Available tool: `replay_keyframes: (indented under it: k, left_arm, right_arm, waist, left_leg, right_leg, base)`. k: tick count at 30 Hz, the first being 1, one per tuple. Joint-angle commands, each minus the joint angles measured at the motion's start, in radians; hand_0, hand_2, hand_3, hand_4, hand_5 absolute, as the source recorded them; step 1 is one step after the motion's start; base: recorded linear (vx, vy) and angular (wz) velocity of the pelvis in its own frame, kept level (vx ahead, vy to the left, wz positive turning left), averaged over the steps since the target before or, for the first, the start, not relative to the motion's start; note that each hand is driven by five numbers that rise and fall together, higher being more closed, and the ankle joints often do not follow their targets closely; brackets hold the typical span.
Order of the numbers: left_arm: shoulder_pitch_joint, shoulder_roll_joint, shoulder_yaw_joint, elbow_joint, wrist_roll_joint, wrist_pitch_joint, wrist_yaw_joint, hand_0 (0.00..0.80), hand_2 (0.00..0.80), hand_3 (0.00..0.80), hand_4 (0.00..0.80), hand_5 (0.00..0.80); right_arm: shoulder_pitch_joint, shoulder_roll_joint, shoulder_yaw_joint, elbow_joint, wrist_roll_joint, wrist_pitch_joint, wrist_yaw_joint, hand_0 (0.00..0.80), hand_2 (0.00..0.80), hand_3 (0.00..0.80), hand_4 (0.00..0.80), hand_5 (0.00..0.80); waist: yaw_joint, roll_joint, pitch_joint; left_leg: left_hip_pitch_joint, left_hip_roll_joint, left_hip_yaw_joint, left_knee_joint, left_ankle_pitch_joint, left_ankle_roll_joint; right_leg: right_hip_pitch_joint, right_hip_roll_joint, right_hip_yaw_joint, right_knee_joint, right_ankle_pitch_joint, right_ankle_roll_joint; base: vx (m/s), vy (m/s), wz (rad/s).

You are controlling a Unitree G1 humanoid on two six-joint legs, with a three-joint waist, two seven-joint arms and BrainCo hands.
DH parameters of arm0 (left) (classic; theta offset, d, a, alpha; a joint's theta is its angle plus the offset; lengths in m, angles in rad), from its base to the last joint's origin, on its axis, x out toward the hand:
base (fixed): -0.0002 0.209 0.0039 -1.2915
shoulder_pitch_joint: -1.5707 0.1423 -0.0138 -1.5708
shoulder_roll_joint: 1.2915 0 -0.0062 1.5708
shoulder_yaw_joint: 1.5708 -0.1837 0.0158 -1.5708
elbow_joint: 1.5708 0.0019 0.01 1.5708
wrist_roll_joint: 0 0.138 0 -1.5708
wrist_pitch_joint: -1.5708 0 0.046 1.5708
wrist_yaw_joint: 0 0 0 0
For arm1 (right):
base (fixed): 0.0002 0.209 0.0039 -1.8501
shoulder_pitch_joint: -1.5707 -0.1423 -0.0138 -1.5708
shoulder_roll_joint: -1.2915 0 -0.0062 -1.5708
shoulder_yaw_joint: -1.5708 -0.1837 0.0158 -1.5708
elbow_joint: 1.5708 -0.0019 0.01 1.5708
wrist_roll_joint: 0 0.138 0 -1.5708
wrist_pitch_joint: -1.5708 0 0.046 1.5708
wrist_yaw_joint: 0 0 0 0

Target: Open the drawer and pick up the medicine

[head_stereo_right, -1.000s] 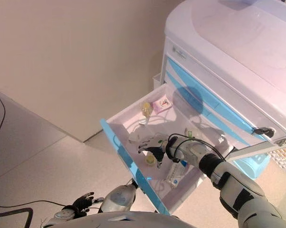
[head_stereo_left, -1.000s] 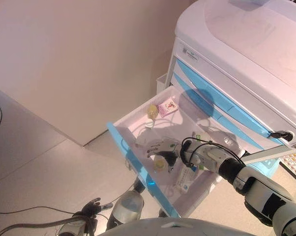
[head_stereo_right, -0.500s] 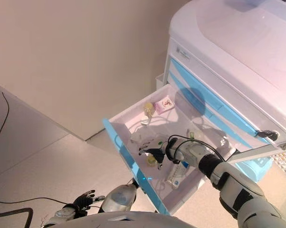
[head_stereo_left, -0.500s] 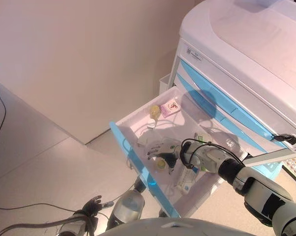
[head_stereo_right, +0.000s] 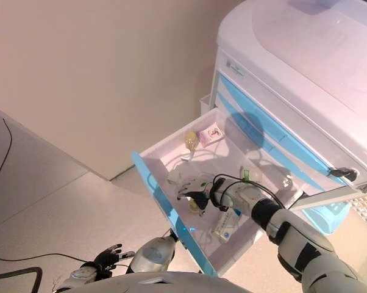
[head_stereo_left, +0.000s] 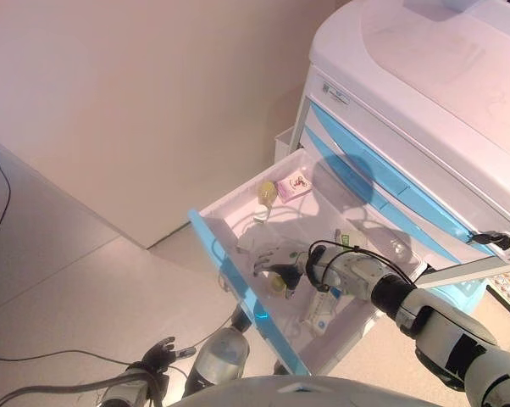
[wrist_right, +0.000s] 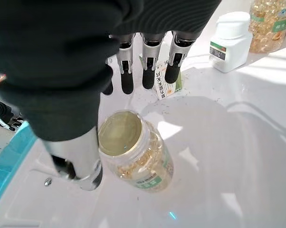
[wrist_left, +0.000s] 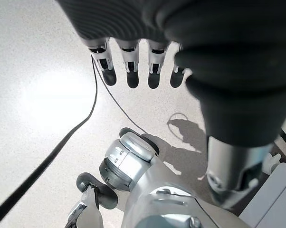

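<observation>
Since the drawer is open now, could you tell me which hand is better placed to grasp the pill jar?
The right hand: it hangs open above the pill jar inside the drawer. The left hand is down by the floor.

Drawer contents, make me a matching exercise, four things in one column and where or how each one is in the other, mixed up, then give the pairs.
1. capsule jar
2. white bottle
3. left hand
4. pink packet

A. hangs open over the floor
B. far back corner of the drawer
C. between the right hand thumb and fingers
D. upright beyond the fingertips, next to another capsule jar

Pairs: 1-C, 2-D, 3-A, 4-B
</observation>
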Motion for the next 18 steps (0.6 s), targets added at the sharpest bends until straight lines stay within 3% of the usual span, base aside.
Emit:
replay_keyframes:
  k: [1, 2, 3, 10, 18]
  left_arm:
    - [0.014, 0.017, -0.012, 0.022, 0.026, -0.029, -0.004, 0.000, 0.000, 0.000, 0.000, 0.000]
    - [0.013, 0.016, -0.010, 0.021, 0.027, -0.029, -0.006, 0.000, 0.000, 0.000, 0.000, 0.000]
    - [0.012, 0.016, -0.011, 0.019, 0.025, -0.028, -0.006, 0.000, 0.000, 0.000, 0.000, 0.000]
    - [0.013, 0.017, -0.009, 0.016, 0.021, -0.025, -0.007, 0.000, 0.000, 0.000, 0.000, 0.000]
    - [0.018, 0.014, -0.004, 0.021, 0.022, -0.031, -0.005, 0.000, 0.000, 0.000, 0.000, 0.000]
  right_arm:
    - [-0.009, 0.011, 0.036, -0.029, -0.010, -0.010, -0.037, 0.232, 0.232, 0.232, 0.232, 0.232]
    - [-0.009, 0.012, 0.035, -0.026, -0.014, -0.011, -0.038, 0.257, 0.257, 0.257, 0.257, 0.257]
    - [-0.010, 0.013, 0.034, -0.023, -0.016, -0.013, -0.039, 0.364, 0.364, 0.364, 0.364, 0.364]
    - [-0.009, 0.016, 0.038, -0.018, -0.027, -0.011, -0.048, 0.574, 0.574, 0.574, 0.574, 0.574]
    - [-0.003, 0.013, 0.034, -0.016, -0.036, -0.014, -0.054, 0.631, 0.631, 0.631, 0.631, 0.631]
  waist:
    - [0.012, -0.009, 0.002]
    - [0.012, -0.008, 0.003]
    - [0.013, -0.008, 0.004]
    - [0.015, -0.009, 0.004]
    - [0.014, -0.011, -0.001]
  left_leg:
    - [0.029, -0.034, -0.010, -0.018, -0.062, 0.009]
    - [0.028, -0.034, -0.010, -0.018, -0.062, 0.009]
    - [0.027, -0.034, -0.012, -0.018, -0.061, 0.009]
    - [0.027, -0.035, -0.014, -0.021, -0.059, 0.010]
    - [0.029, -0.034, -0.012, -0.023, -0.059, 0.009]
  right_leg:
    - [-0.021, -0.039, 0.049, 0.058, 0.014, 0.010]
    - [-0.022, -0.039, 0.049, 0.059, 0.014, 0.010]
    - [-0.023, -0.039, 0.048, 0.060, 0.014, 0.010]
    - [-0.021, -0.038, 0.047, 0.056, 0.015, 0.012]
    - [-0.018, -0.038, 0.048, 0.051, 0.017, 0.013]
  base:
    - [0.000, 0.000, 0.00]
    - [0.000, 0.000, 0.00]
    - [0.000, 0.000, 0.00]
    - [0.000, 0.000, 0.00]
    - [0.000, 0.000, 0.00]
